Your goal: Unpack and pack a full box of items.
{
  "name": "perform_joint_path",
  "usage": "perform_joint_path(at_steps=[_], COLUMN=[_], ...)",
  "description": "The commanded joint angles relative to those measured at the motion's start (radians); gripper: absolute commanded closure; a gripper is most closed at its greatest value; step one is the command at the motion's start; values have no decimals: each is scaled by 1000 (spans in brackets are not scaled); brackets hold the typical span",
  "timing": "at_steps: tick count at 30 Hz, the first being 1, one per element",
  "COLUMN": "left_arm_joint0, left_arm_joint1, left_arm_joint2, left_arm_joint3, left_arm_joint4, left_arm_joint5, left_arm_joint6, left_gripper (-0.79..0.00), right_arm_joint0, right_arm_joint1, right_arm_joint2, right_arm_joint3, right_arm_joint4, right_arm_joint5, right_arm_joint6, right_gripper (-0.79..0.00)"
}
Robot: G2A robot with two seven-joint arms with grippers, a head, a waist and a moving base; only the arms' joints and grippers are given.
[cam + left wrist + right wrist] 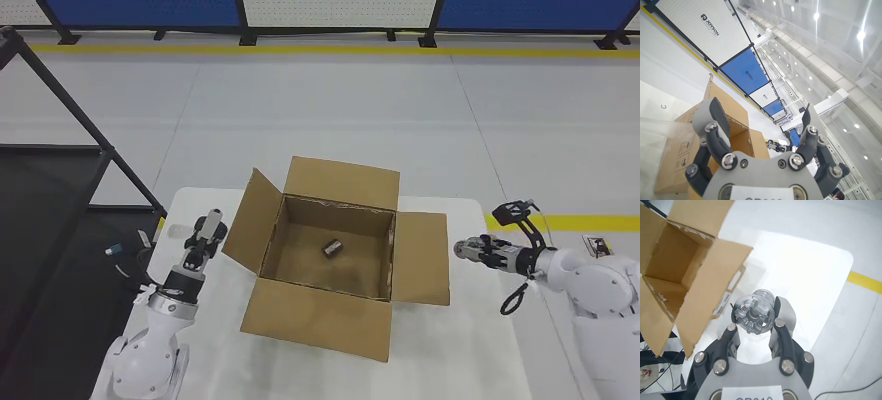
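Seen from above: open brown cardboard box [318,318] at the centre of a white table [470,350], all four flaps folded outward. On the box floor, near the middle, one small dark cylinder [332,247], lying on its side. Long axis roughly along the 2-to-8 o'clock line, hard to be sure at this size.

At 3 o'clock from the box, just beyond the outer edge of the right-hand flap [421,258]: right jaws, at the end of the white right arm [575,275], closed narrow on a grey metal spool-shaped part [755,317] with cut-out holes. Part held clear above the table, outside the box, rims pinched between the two pads [777,307], one round face turned back toward the wrist. Axis therefore judged to run roughly along the arm's reach, on the 3-to-9 o'clock line.

At 9 o'clock from the box, just beside the left-hand flap [245,222]: left jaws, on the left arm [165,315], spread wide and holding nothing, tilted upward past the box's outer wall.

Key relation: box opening toward 9 o'clock from the held part, right-hand flap between. If packing, a short carry over that flap and down; if unpacking, a lowering straight to the table. Not possible to tell which. For the cylinder, left jaws judged better placed: free, and about as near.
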Motion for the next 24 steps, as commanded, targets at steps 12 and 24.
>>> perform_joint_path(at_steps=[12, 24], left_arm_joint0=[-4, -16], left_arm_joint1=[2, 3], left_arm_joint2=[-8, -15], left_arm_joint3=[-1, -2], left_arm_joint4=[6, 12], left_arm_joint5=[14, 22], left_arm_joint6=[1, -2], left_gripper=[-785, -785], right_arm_joint0=[142, 187], right_arm_joint1=[-2, -4], right_arm_joint2=[-175, -255], right_arm_joint3=[284, 359], right_arm_joint4=[-141, -180], right_arm_joint5=[29, 16], right_arm_joint6=[54, 27], right_gripper=[0, -376])
